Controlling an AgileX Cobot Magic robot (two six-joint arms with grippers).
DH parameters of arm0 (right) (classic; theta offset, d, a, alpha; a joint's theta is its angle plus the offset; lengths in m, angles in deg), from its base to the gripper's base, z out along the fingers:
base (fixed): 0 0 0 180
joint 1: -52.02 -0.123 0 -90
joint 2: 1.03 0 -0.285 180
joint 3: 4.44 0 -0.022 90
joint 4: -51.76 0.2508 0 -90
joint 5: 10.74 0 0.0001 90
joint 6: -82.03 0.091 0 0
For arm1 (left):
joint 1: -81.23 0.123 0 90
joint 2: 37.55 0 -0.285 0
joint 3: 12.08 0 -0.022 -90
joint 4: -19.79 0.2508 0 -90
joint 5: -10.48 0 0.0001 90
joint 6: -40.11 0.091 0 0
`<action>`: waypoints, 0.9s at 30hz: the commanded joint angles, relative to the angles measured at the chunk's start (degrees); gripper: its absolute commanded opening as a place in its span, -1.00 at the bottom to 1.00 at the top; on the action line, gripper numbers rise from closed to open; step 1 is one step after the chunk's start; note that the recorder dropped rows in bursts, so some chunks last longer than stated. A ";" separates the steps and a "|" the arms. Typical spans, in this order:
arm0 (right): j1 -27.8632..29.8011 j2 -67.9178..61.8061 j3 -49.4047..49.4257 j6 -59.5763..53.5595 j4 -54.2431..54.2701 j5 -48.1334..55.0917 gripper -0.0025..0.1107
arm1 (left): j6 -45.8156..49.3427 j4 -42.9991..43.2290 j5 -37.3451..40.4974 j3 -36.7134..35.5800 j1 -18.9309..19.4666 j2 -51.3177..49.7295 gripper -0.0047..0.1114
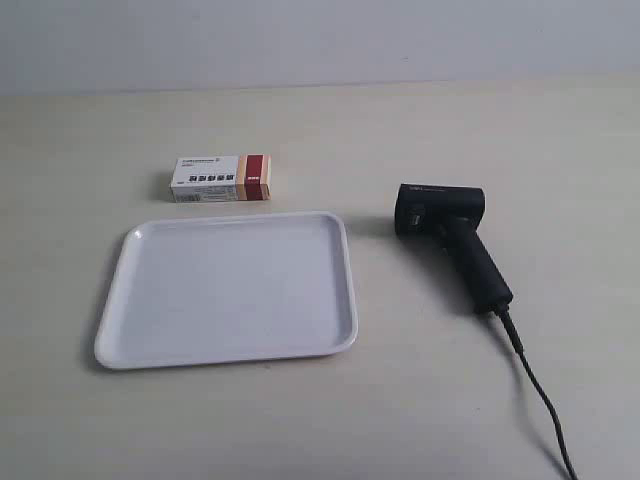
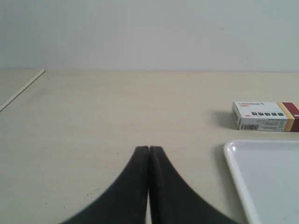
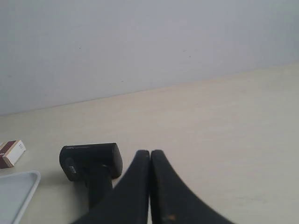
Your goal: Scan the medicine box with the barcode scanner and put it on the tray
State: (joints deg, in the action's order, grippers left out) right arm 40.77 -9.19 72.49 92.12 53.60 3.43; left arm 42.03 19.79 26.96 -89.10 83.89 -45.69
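Note:
The medicine box (image 1: 221,178) lies flat on the table just behind the white tray (image 1: 230,350); its red and tan band faces the scanner side. The black barcode scanner (image 1: 450,240) lies on its side to the tray's right, cable (image 1: 540,395) trailing toward the front edge. No arm shows in the exterior view. In the left wrist view my left gripper (image 2: 149,148) is shut on nothing, with the box (image 2: 266,116) and a tray corner (image 2: 233,154) off to one side. My right gripper (image 3: 150,152) is shut, empty, well above the table and away from the scanner (image 3: 91,161); the box end (image 3: 11,153) and tray corner (image 3: 28,179) show beyond.
The beige table (image 1: 450,130) meets a pale wall (image 1: 320,40) at the back. A table edge strip (image 2: 21,91) shows in the left wrist view. The tray holds nothing.

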 commanded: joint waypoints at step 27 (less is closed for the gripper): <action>-0.11 0.37 0.29 1.05 12.92 -20.05 -0.96 | -7.23 -24.27 -23.30 5.71 0.03 0.35 -0.89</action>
State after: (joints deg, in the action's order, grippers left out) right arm 40.77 -9.19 72.49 93.16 65.68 -14.26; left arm 35.41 -3.76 6.03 -86.85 83.89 -45.69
